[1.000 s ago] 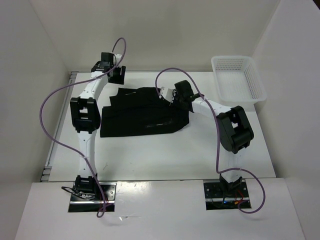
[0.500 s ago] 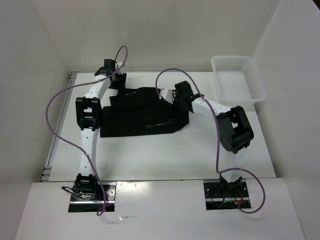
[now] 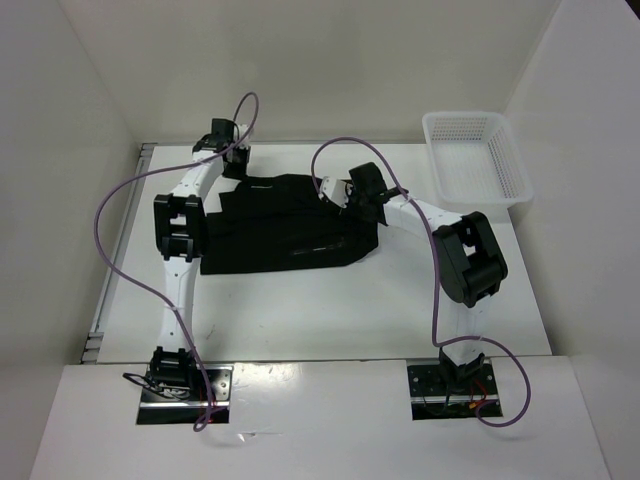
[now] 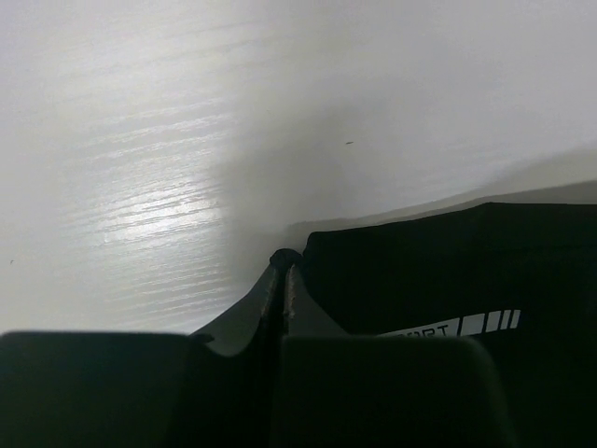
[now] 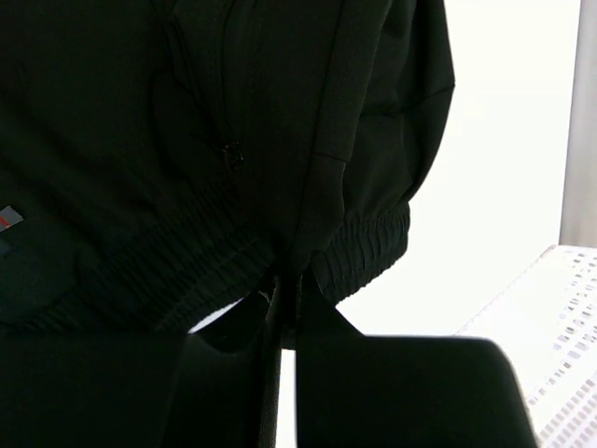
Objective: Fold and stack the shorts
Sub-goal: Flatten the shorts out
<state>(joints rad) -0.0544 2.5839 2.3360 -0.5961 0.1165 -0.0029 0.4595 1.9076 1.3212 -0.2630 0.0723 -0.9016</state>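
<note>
One pair of black shorts (image 3: 285,225) lies on the table (image 3: 330,310), with one white mesh basket (image 3: 478,155) to its right. My right gripper (image 5: 284,280) pinches the waistband (image 5: 364,247); my left gripper (image 4: 283,266) is clenched at a corner.

Overall light: bright, even, from overhead; my white table (image 3: 330,310) and the walls nearly wash out in the top view.
Shadows: soft and faint from above; in my left wrist view a broad grey shadow spreads on the table beyond my left gripper (image 4: 283,263).
Glare: streaky sheen at the left of that view.
Dark areas: the shorts (image 3: 285,225) read as flat black, folds barely showing.
Focus: my right gripper (image 5: 280,285) and both sets of fingers are blurred dark masses.
Overexposure: table blown white in my right wrist view; basket (image 5: 569,345) soft and hazy.
</note>
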